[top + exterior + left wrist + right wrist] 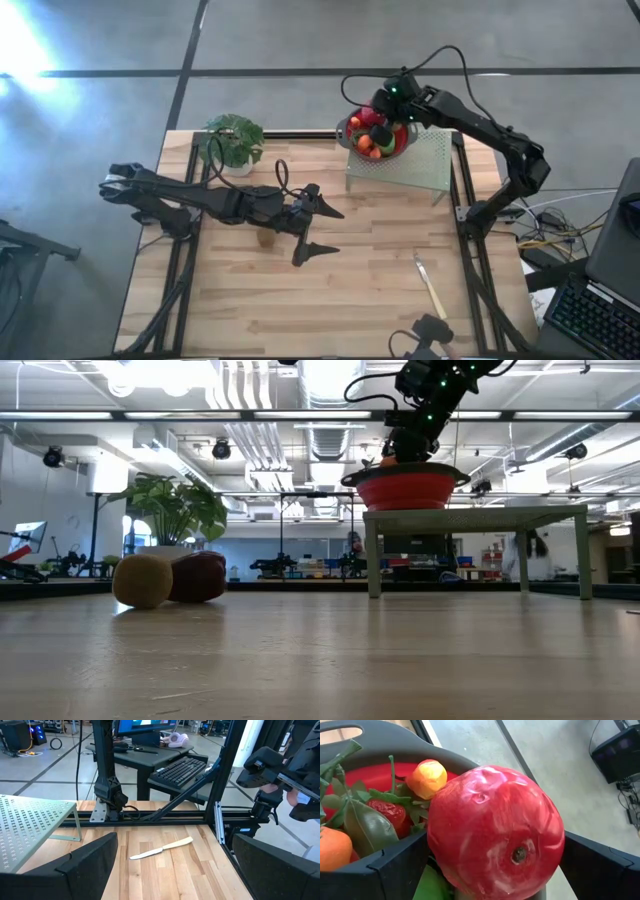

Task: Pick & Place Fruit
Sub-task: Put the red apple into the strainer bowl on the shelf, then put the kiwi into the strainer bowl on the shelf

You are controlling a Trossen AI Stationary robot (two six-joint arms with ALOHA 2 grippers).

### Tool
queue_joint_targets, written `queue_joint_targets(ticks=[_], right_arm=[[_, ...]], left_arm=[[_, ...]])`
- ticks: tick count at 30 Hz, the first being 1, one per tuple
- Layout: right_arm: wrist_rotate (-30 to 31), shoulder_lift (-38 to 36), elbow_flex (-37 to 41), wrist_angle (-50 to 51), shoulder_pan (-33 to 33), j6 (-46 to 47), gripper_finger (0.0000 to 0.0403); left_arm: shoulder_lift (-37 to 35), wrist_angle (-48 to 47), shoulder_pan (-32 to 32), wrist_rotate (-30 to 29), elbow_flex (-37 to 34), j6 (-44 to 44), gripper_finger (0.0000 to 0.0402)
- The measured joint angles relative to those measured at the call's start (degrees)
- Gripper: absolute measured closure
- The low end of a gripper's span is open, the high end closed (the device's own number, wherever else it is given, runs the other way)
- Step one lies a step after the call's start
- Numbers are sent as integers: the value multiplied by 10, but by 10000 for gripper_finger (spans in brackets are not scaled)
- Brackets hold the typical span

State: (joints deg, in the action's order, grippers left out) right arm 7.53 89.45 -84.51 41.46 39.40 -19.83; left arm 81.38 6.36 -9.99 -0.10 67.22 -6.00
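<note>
A: Item one, right pincer (pixel 384 118)?
B: Over the red bowl (pixel 347 134) on the perforated stand (pixel 420 165) at the bench's (pixel 380 300) far edge. Fingers spread wide, with the magenta-red fruit (pixel 495 832) between them. Whether the pads press it or have let go, the pictures do not settle.

A: Contents of the bowl?
B: A heap of small fruit: an orange-yellow piece (pixel 426 778), a strawberry (pixel 390 812), green leaves, and an orange one at the edge of the wrist view.

A: Item two, left pincer (pixel 322 230)?
B: High over mid-bench, fingers wide apart, empty. It faces the pale-handled knife (pixel 161 849), which is no part of the job.

A: Fruit outside the bowl?
B: Two pieces on the bench, touching: a tan round one (pixel 142 581) and a dark red one (pixel 197 576), near the potted plant (pixel 232 142). In the high view one sits just beside the left forearm (pixel 265 238).

A: The relation that counts?
B: Those two lie behind the left pincer's tips, towards its own wrist, well apart from the right arm. My judgement: the left arm is nearer and must draw back before reaching them.
</note>
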Motion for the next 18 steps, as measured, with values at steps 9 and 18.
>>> queue_joint_targets(ticks=[9,18], right_arm=[[0,-30,0,14,0,-16,3],[0,-46,2,25,0,-16,3]], left_arm=[[0,0,0,0,0,0,3],[0,0,0,0,0,2,3]])
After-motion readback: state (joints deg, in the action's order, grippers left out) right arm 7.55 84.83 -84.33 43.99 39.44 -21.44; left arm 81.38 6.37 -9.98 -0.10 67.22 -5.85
